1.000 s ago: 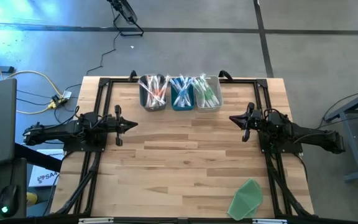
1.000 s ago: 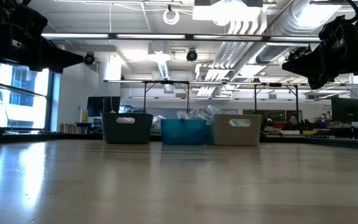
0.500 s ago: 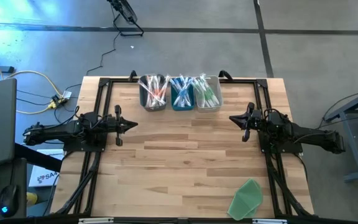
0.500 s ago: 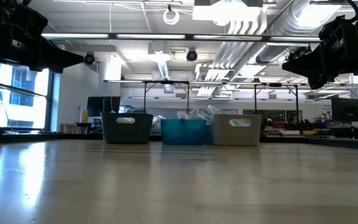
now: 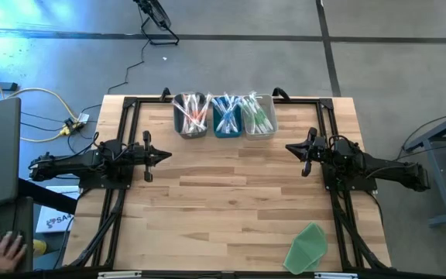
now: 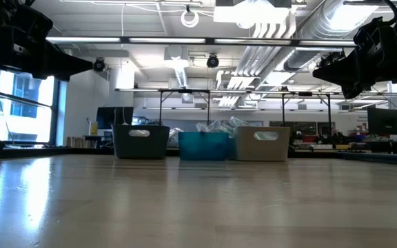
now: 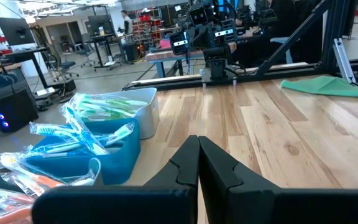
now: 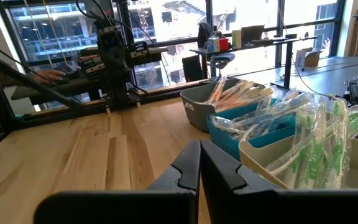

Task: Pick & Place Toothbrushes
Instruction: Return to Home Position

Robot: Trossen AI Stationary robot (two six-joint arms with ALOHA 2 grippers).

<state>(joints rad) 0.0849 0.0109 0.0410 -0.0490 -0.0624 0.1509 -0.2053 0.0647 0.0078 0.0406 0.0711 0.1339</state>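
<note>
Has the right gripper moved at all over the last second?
No. In the high view the right gripper keeps the same spot relative to the pale bin, fingers shut.

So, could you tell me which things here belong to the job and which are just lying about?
Job: orange toothbrushes, dark bin; blue toothbrushes, blue bin; green toothbrushes, pale bin; left gripper, right gripper, at the sides.
Lying about: green sheet on the table's corner; yellow cable.

No text, label, brand or number can be read in any view, except the letters 'SA' on a box at the lower left of the high view.
</note>
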